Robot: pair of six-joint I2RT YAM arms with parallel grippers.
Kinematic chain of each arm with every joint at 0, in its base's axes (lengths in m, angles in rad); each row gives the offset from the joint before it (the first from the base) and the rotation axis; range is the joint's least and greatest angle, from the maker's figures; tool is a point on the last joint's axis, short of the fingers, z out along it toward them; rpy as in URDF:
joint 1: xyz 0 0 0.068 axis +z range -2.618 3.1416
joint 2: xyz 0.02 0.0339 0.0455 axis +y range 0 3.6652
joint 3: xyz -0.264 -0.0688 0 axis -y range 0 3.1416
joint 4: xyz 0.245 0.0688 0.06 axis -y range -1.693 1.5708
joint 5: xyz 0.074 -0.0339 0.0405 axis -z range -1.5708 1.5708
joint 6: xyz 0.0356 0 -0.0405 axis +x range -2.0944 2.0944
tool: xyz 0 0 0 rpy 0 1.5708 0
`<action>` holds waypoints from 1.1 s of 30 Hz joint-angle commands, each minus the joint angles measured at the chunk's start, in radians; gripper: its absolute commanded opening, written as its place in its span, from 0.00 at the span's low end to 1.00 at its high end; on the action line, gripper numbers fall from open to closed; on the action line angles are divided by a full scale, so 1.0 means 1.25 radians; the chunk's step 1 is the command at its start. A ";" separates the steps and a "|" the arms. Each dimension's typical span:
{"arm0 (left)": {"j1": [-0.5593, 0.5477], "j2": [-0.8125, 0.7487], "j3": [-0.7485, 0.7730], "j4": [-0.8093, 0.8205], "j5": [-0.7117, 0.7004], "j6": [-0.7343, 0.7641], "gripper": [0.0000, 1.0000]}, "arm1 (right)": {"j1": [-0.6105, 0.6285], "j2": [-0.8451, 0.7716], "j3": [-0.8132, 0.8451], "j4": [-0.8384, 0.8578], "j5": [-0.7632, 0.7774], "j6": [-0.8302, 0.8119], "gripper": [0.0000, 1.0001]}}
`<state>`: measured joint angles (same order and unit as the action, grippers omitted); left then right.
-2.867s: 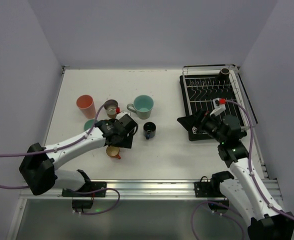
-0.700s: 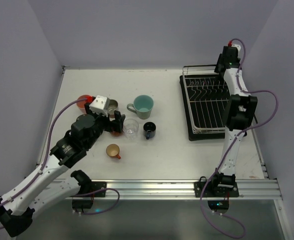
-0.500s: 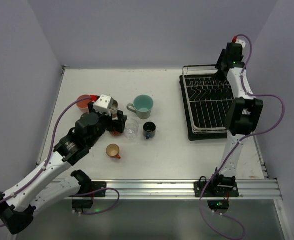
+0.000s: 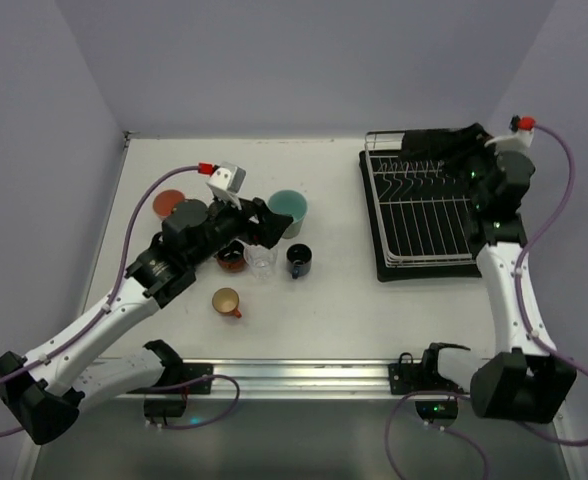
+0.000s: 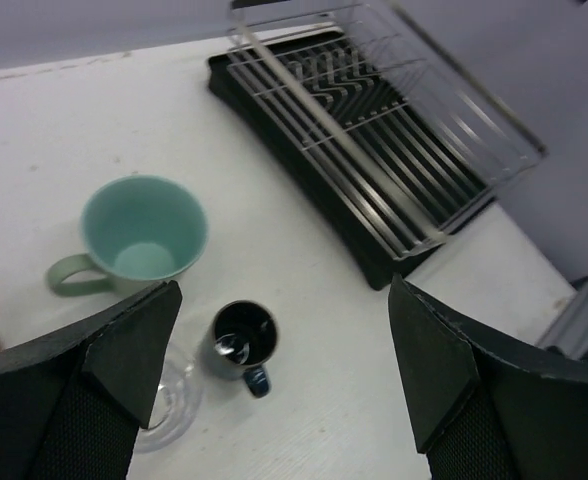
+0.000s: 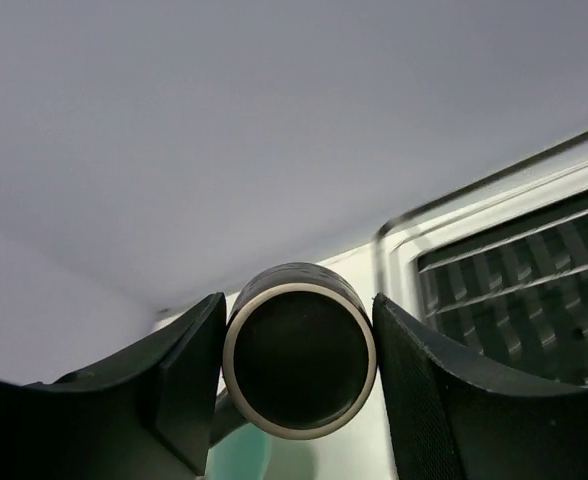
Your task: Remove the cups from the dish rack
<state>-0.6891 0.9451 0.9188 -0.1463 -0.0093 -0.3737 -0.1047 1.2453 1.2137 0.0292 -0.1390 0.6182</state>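
The right pincer [image 6: 299, 368] is gripping the black cup [image 6: 299, 345] across its round wall, one finger pressing each side. The jaws are standing partly apart only because the cup's width is filling them. The grip is taking the cup by its body rather than its rim, probably so that it is not twisting loose on the way over to the bench [image 4: 324, 310]. In the overhead view this arm is hovering above the far right corner of the dish rack [image 4: 429, 215], and the cup is hidden there behind the dark wrist. The wrist view is showing its mouth facing the camera: a short dark cylinder with a pale rim ring and a black, apparently empty inside. The wire rows that are showing are carrying no other cup, so this is likely the last one; the corner under the wrist cannot be checked. The left pincer [image 5: 284, 290] is gaping wide with nothing between its fingers, hanging above the cups already sitting on the bench, well apart from the rack. These are the teal mug [image 5: 144, 230], the dark blue cup [image 5: 244, 335], the clear glass [image 5: 169, 400], the salmon tumbler [image 4: 169, 203] and the orange cup [image 4: 226, 300].
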 commanded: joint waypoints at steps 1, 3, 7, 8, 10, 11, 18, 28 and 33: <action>0.004 0.052 0.027 0.209 0.180 -0.146 0.89 | 0.010 -0.109 -0.251 0.273 -0.261 0.270 0.23; 0.003 0.103 0.027 0.265 0.241 -0.190 0.86 | 0.015 -0.176 -0.329 0.374 -0.368 0.349 0.23; 0.002 0.184 0.022 0.425 0.315 -0.322 0.81 | 0.025 -0.279 -0.505 0.485 -0.467 0.440 0.23; 0.002 0.211 0.019 0.455 0.328 -0.344 0.81 | 0.030 -0.297 -0.528 0.502 -0.480 0.461 0.23; -0.002 0.251 0.004 0.543 0.360 -0.408 0.80 | 0.044 -0.343 -0.586 0.528 -0.485 0.470 0.23; -0.005 0.265 0.005 0.559 0.366 -0.423 0.80 | 0.049 -0.353 -0.600 0.533 -0.485 0.475 0.23; -0.060 0.361 0.047 0.588 0.389 -0.483 0.76 | 0.127 -0.367 -0.682 0.618 -0.479 0.499 0.23; -0.084 0.386 0.036 0.585 0.409 -0.516 0.61 | 0.154 -0.319 -0.685 0.655 -0.462 0.491 0.24; -0.084 0.401 0.039 0.530 0.408 -0.504 0.56 | 0.156 -0.304 -0.694 0.696 -0.447 0.512 0.24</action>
<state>-0.7753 1.4395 0.9390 0.5076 0.4477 -0.9874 0.0788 0.8673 0.3363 0.7868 -0.7170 1.2324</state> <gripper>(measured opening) 0.568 0.598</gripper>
